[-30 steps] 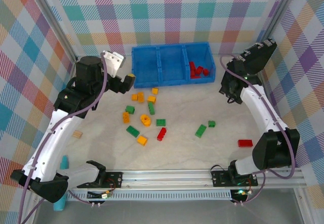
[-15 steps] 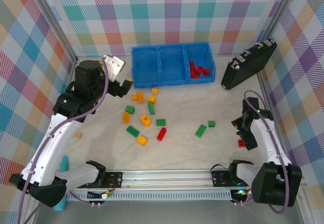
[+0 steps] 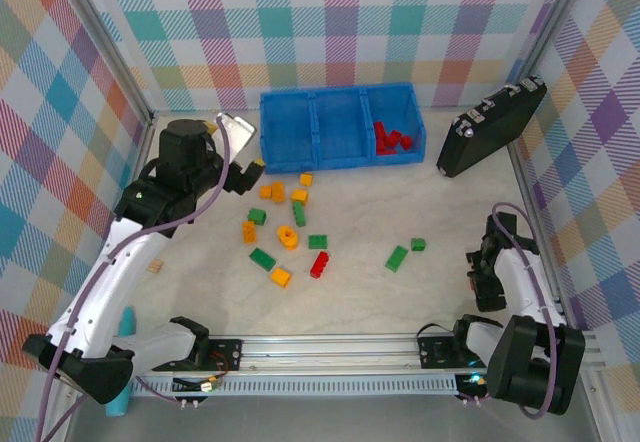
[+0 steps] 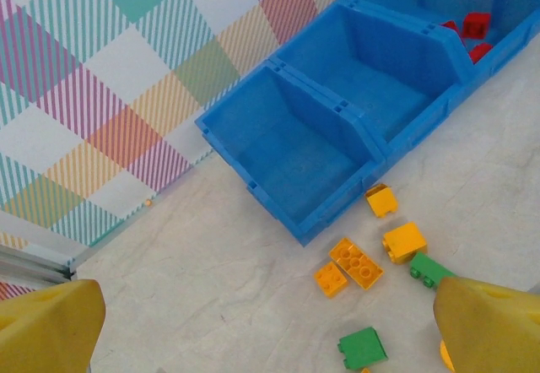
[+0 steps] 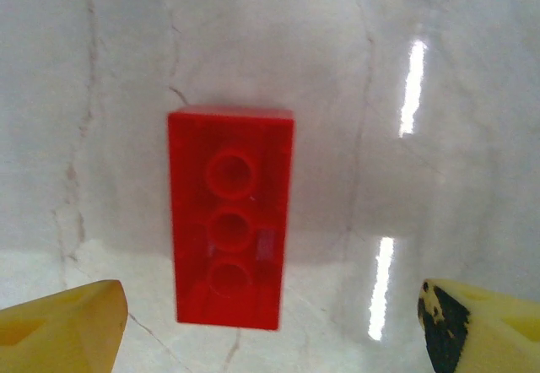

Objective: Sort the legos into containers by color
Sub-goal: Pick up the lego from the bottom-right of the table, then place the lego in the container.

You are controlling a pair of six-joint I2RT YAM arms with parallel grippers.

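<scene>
Lab test cell (plaid backdrop walls (image 3: pixel 330 22), aluminium rail (image 3: pixel 330 347)).

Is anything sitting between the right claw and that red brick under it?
Nothing visible. The red brick lies flat on the table right in front of the right gripper, whose yellow fingers stand open on either side, not touching it.

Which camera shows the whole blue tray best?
The top view: the blue tray is whole there, three compartments, red legos in the right one. The left wrist view sits closer but crops that end. The right wrist view faces one red brick on the table.
</scene>
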